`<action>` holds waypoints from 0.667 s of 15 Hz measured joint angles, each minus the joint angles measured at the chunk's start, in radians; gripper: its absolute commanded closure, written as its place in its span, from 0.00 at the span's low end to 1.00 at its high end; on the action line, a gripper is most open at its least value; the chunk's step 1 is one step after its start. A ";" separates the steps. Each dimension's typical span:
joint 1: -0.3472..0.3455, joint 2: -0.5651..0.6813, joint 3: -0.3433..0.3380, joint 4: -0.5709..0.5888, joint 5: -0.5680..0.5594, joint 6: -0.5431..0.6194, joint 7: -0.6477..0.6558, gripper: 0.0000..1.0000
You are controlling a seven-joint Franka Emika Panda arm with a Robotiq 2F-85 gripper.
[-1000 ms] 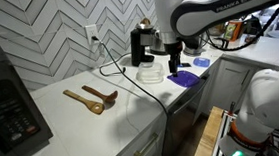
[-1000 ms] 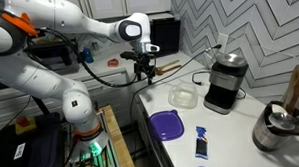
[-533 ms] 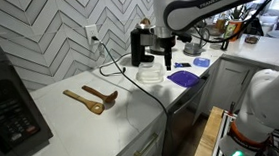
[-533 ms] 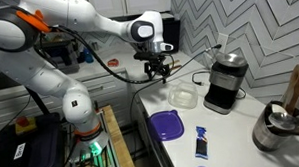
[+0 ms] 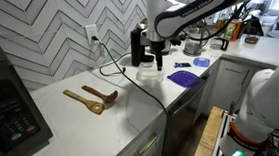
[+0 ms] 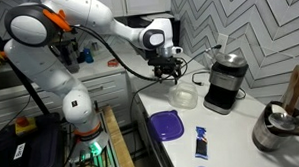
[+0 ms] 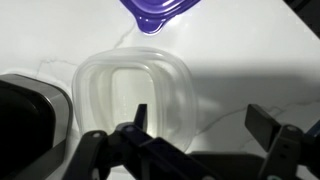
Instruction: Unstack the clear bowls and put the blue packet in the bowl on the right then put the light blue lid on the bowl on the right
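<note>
Across the counter (image 5: 78, 121) the arm has swung since a second ago, and its gripper (image 6: 173, 75) now hangs just above the stacked clear bowls (image 6: 182, 94) — jaws wide, holding nothing. The bowls sit beside a black appliance (image 6: 221, 81). A dark purple lid (image 6: 166, 124) lies nearer the counter's edge, the blue packet (image 6: 202, 142) just beyond it — the light blue lid (image 5: 200, 61) further along.

Your claw (image 6: 172, 75) hangs just above the clear bowls (image 6: 183, 95). Below the claw, towards the counter's near edge, lies a dark purple lid (image 6: 166, 124), with the blue packet (image 6: 202, 143) beyond it. A black appliance (image 6: 222, 81) stands beside the bowls.
</note>
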 measured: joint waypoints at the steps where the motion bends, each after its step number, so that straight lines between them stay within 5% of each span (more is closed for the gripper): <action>1: -0.003 0.016 -0.005 0.006 0.000 0.025 -0.015 0.00; 7: -0.032 0.089 -0.036 0.038 0.023 0.124 -0.105 0.02; 10: -0.043 0.119 -0.043 0.046 0.065 0.145 -0.153 0.23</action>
